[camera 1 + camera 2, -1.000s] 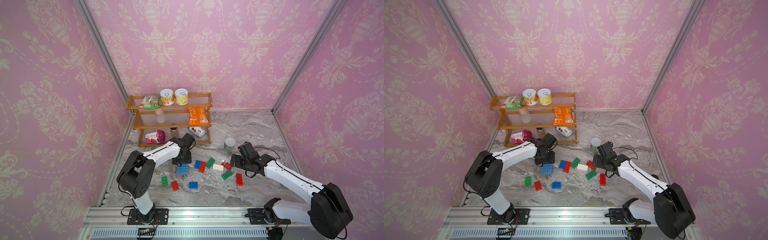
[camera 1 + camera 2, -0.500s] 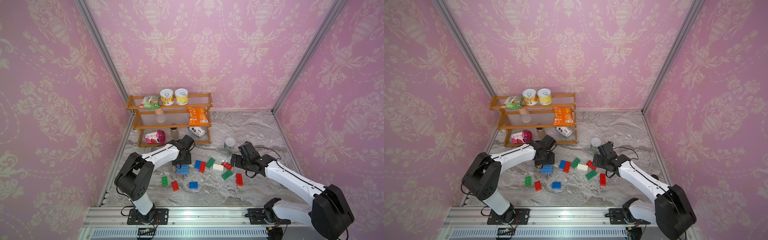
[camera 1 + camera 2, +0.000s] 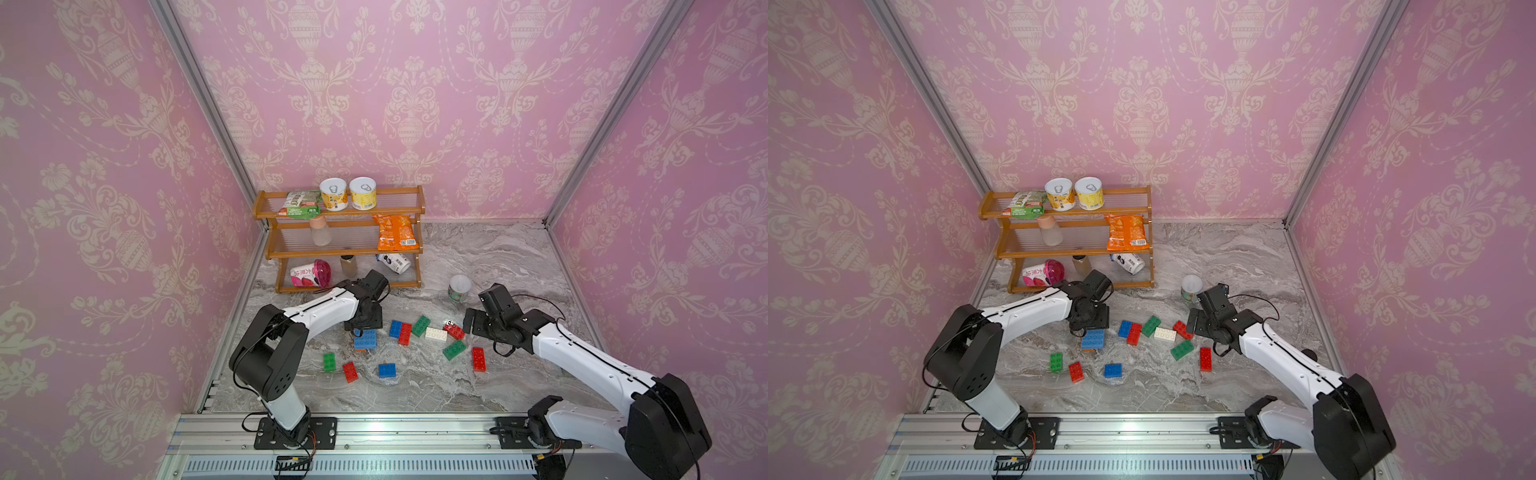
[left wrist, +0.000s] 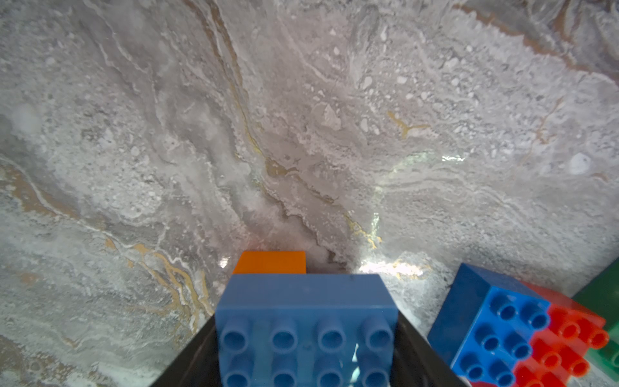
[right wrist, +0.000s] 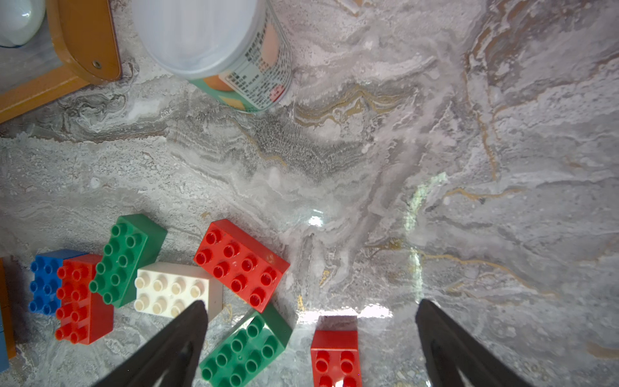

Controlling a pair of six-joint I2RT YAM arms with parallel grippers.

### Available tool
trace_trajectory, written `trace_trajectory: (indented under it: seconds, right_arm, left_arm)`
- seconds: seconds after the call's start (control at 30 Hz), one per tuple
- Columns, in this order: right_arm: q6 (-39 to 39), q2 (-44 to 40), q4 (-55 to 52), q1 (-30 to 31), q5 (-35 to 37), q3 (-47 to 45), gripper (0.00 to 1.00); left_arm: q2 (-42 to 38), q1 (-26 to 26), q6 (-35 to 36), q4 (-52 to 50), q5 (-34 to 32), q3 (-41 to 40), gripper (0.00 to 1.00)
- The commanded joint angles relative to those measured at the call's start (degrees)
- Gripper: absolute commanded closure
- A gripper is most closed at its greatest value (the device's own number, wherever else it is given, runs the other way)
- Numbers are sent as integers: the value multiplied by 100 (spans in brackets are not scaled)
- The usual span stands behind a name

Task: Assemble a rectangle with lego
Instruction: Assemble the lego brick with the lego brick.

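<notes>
We can read little here. The pink plastic cup lying on its side (image 3: 308, 274) on the wooden rack's lowest shelf bears large dark pink Chinese characters that seem to read "大果粒" in both top views (image 3: 1038, 273). The white-lidded round tin with the green and orange label (image 5: 258, 77) carries a block of fine black Chinese print and a small red mark, too small for us to read. The orange crinkled snack bag (image 3: 394, 232) shows a white barcode patch, and the green foil packet (image 3: 300, 205) shows white lettering; we can read neither.
</notes>
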Motion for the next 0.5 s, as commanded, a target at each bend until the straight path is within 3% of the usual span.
trace_trajectory:
  seconds: [0.0, 0.47]
  right_arm:
    - [-6, -69, -131, -37, 133, 73, 0]
    - [-18, -77, -132, -74, 121, 56, 0]
  left_arm:
    - [176, 33, -120, -372, 56, -228, 76]
    - [-131, 33, -100, -482, -47, 4, 3]
